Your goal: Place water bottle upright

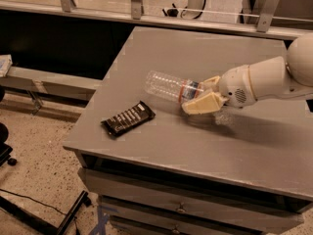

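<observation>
1. Held on its side just above the table (195, 48): the bottle (164, 85), clear and ribbed, about mid-table, base end pointing left, neck end right.
2. Gripper (196, 95) sits at the bottle's neck end, reaching in from the right on a white arm (264, 80).
3. Fingers (203, 104) are clamped on the bottle at its red, white and blue label band, one cream finger on the far side and one on the near side.
4. Cap is hidden by the gripper. The bottle is slightly raised.
5. Black snack bar (128, 119) lies flat near the front left corner, apart from the bottle.
</observation>
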Controlling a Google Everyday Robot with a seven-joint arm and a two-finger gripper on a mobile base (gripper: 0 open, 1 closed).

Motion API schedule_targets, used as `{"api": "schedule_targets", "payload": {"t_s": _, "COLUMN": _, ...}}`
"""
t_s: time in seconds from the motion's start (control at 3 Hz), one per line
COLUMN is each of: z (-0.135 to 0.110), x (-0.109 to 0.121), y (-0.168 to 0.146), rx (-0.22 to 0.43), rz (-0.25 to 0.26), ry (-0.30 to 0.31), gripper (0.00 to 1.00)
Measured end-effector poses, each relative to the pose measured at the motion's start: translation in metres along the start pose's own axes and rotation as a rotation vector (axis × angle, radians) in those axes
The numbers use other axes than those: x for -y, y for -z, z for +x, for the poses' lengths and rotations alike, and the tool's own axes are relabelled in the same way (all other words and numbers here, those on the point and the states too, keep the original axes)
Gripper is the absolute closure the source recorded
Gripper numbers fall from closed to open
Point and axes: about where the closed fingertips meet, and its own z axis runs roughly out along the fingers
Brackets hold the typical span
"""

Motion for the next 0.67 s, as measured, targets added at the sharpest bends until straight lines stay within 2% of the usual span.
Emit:
{"api": "schedule_targets", "payload": {"t_s": 0.33, "z": -0.017, "x": -0.008, "y": 0.016, "rx": 0.018, "rz": -0.005, "ry": 0.045, "gripper": 1.00}}
{"api": "schedule_targets", "payload": {"t_s": 0.67, "z": -0.038, "x": -0.022, "y": 0.035, "rx": -0.005, "rz": 0.001, "ry": 0.116, "gripper": 1.00}}
